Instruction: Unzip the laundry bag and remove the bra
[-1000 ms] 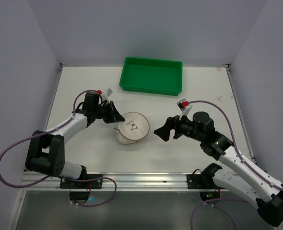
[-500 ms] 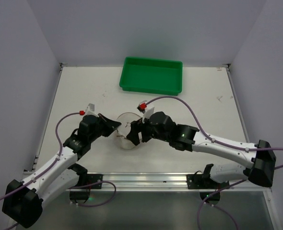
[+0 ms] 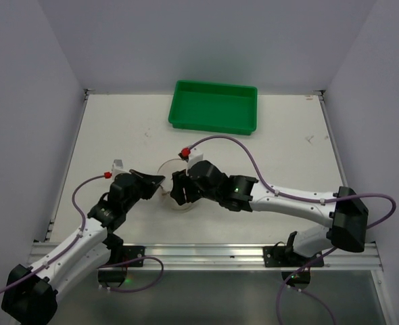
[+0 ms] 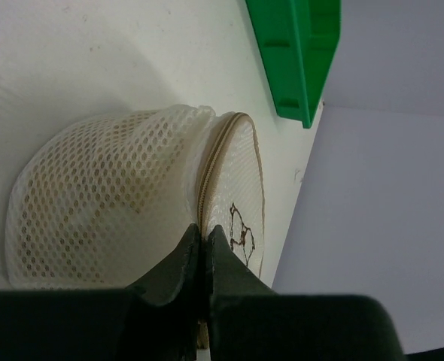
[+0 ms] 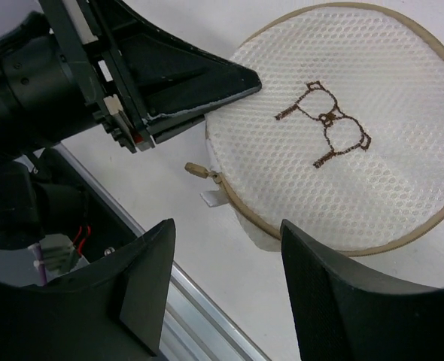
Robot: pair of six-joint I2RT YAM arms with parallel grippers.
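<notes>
- Pale lilac walls close in a white table (image 3: 118, 122), with a green tray (image 3: 213, 126) at its far edge, well apart from both arms.
- The laundry bag (image 5: 342, 113) lies on the table near the middle, between the two grippers. It is a round cream mesh pouch with a tan rim and a small brown stitched figure (image 5: 323, 124) on its upper face.
- The left gripper (image 4: 203, 229) reaches in from the left with its jaws pressed together and no gap between them. Its tips sit right against the bag's side at the tan zip seam. I cannot tell whether any mesh is pinched between them.
- The right gripper (image 5: 226, 226) hangs over the near edge of the bag with its jaws standing apart and nothing held between them.
- In the right wrist view, the bag's near rim lies just past the tips of the spread jaws, and most of the pouch is beyond them.
- The zipper pull (image 5: 196, 170), small and tan, sticks out from the rim on the side toward the left gripper. A small white tag (image 5: 212, 197) sits just beside it. Both lie ahead of the right gripper's jaws and touch neither finger.
- In the left wrist view, the zip along the seam looks closed.
- What lies inside the mesh cannot be made out.
</notes>
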